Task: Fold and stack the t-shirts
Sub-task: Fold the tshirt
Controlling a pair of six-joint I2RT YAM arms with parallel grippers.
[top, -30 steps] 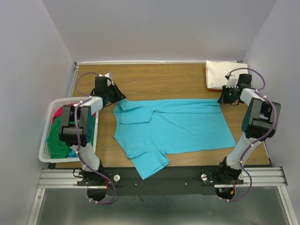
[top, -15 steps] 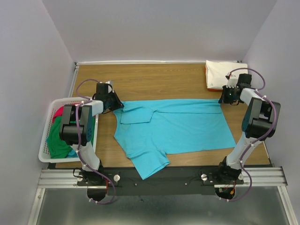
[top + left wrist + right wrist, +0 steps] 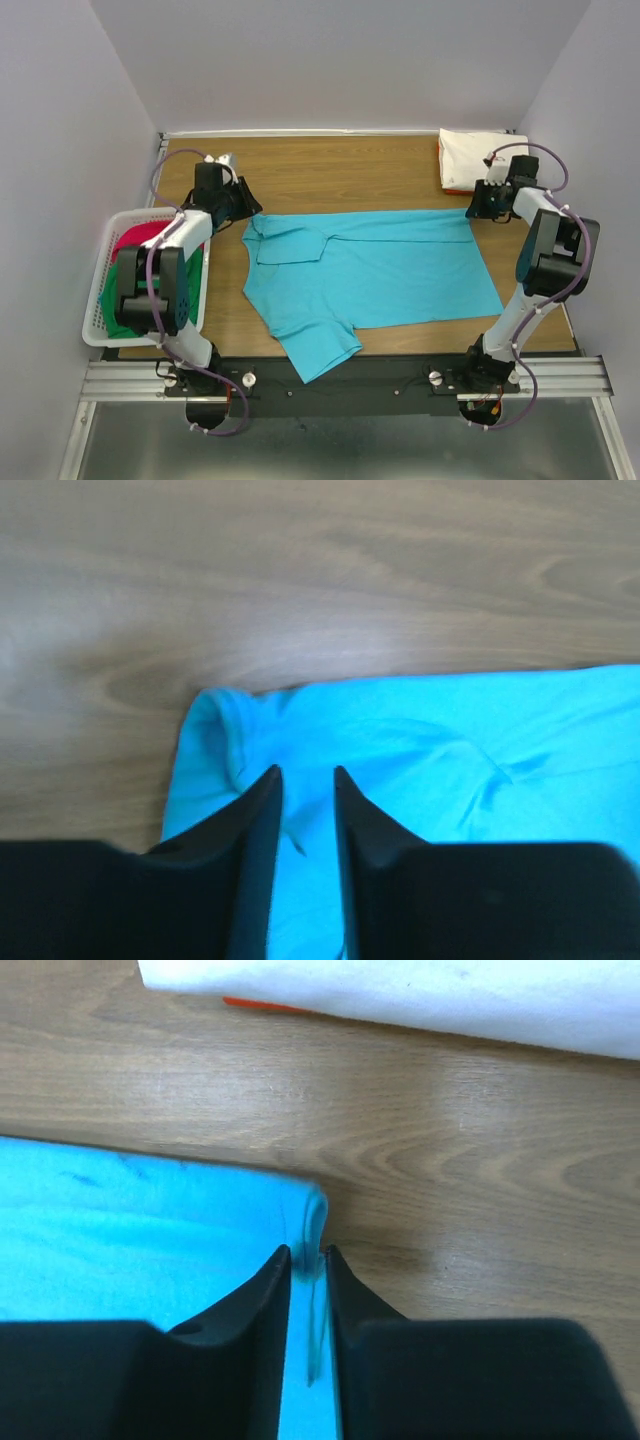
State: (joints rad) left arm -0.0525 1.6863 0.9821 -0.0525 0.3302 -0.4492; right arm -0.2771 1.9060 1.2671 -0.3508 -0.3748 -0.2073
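From above, the blue tee (image 3: 380, 270) lies spread across the table (image 3: 340, 170), its lower sleeve reaching the near edge. The left gripper (image 3: 240, 207) sits at the collar-side far corner and the right gripper (image 3: 476, 210) at the hem-side far corner. A white tee (image 3: 480, 158) lies folded just behind the right gripper. The basket (image 3: 97, 285) with a red tee (image 3: 135, 240) and a green tee (image 3: 120, 310) stands beside the left arm.

In the left wrist view the jaws stand narrowly apart over blue cloth, and they are not pinching it.

In the right wrist view the fingers (image 3: 250, 1300) are opening around the very edge of the tee. That hold is thin and could slip. An orange tee (image 3: 260, 1004) peeks out under the white one, close enough to be bumped.
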